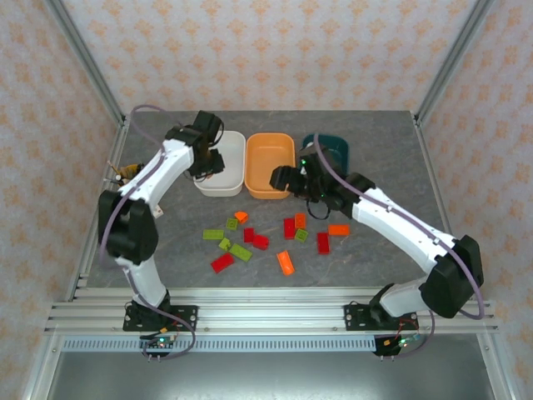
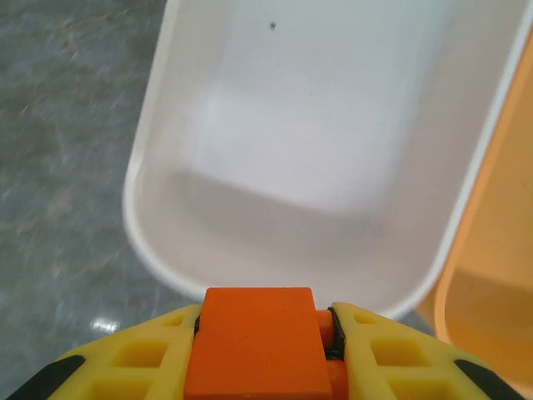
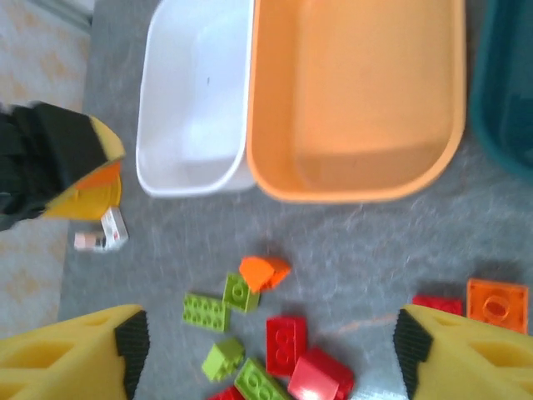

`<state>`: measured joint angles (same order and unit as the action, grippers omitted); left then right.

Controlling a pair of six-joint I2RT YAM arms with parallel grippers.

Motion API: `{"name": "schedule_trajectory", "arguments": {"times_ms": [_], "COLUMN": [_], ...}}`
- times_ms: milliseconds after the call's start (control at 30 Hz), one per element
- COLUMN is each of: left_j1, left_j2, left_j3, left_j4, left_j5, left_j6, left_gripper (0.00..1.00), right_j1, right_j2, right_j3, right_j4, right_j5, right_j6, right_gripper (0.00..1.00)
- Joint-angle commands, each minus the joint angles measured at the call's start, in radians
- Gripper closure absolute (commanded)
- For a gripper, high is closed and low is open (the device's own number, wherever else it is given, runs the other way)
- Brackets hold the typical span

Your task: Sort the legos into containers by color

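My left gripper (image 2: pixel 263 327) is shut on an orange lego (image 2: pixel 256 348) and hangs over the white container (image 2: pixel 143 227). Seen from above, the left gripper (image 1: pixel 206 167) is over the white container (image 1: pixel 234 143). Beside it stand the orange container (image 1: pixel 269 167) and the dark teal container (image 1: pixel 335 142), which my right arm partly hides. My right gripper (image 3: pixel 271 354) is open above the loose legos, with an orange lego (image 3: pixel 263 271), a green one (image 3: pixel 206 312) and a red one (image 3: pixel 286 342) on the table beneath it. From above, the right gripper (image 1: pixel 281 178) is at the orange container's front edge.
Red, green and orange legos (image 1: pixel 250 240) lie scattered on the grey table in front of the containers. A small black and yellow thing (image 1: pixel 125 172) stands at the far left edge. An aluminium rail (image 1: pixel 266 312) runs along the near edge, and frame posts stand at the corners.
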<state>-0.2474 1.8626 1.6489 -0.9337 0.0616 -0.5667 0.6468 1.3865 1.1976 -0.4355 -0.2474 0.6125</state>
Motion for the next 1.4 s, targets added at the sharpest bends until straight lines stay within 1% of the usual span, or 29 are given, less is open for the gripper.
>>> {"name": "schedule_trajectory", "arguments": {"times_ms": [0,67,200,333,433,467,533,600,667,767,833,900,1033,1167,1267,1333,1367], "left_j1": [0.027,0.035,0.042,0.049,0.048,0.049,0.048,0.048,0.048,0.045,0.040,0.035,0.030,-0.002,-0.039,-0.064,-0.075], "left_j2": [0.139,0.231,0.379,0.455,0.469,0.469,0.462,0.437,0.402,0.326,0.266,0.202,0.098,-0.037,-0.145,-0.220,-0.260], "left_j3": [0.122,0.200,0.341,0.402,0.404,0.404,0.403,0.397,0.395,0.386,0.366,0.331,0.261,0.157,0.030,-0.069,-0.125], "left_j4": [-0.050,-0.061,-0.100,-0.123,-0.114,-0.114,-0.118,-0.118,-0.117,-0.107,-0.093,-0.075,-0.069,-0.061,-0.046,-0.037,-0.028], "left_j5": [-0.033,-0.017,-0.009,-0.009,0.014,0.018,0.021,0.021,0.020,0.024,0.030,0.033,0.051,0.065,0.067,0.067,0.075], "left_j6": [0.050,0.064,0.080,0.082,0.082,0.083,0.085,0.086,0.083,0.068,0.061,0.057,0.051,0.052,0.048,0.038,0.006], "left_gripper": [0.67,0.67,0.65,0.62,0.54,0.49,0.35,0.30,0.28,0.26,0.25,0.24,0.24,0.24,0.25,0.24,0.24], "right_j1": [-0.056,-0.078,-0.091,-0.091,-0.091,-0.091,-0.093,-0.100,-0.114,-0.147,-0.171,-0.176,-0.176,-0.176,-0.176,-0.172,-0.160], "right_j2": [0.021,0.047,0.102,0.109,0.082,0.071,0.049,0.021,-0.009,-0.060,-0.098,-0.130,-0.141,-0.157,-0.173,-0.173,-0.167], "right_j3": [0.063,0.093,0.157,0.141,0.097,0.082,0.062,0.036,0.008,-0.038,-0.077,-0.107,-0.109,-0.110,-0.113,-0.109,-0.103], "right_j4": [0.078,0.055,-0.066,-0.145,-0.174,-0.187,-0.217,-0.249,-0.280,-0.342,-0.350,-0.340,-0.351,-0.361,-0.368,-0.372,-0.387], "right_j5": [0.001,-0.004,0.015,0.039,0.060,0.070,0.098,0.124,0.151,0.192,0.202,0.210,0.214,0.203,0.171,0.132,0.119], "right_j6": [0.082,0.093,0.067,0.054,0.049,0.048,0.044,0.049,0.072,0.130,0.158,0.169,0.173,0.161,0.142,0.112,0.099], "right_gripper": [0.14,0.10,0.11,0.12,0.12,0.12,0.12,0.13,0.15,0.18,0.20,0.21,0.22,0.23,0.24,0.28,0.29]}}
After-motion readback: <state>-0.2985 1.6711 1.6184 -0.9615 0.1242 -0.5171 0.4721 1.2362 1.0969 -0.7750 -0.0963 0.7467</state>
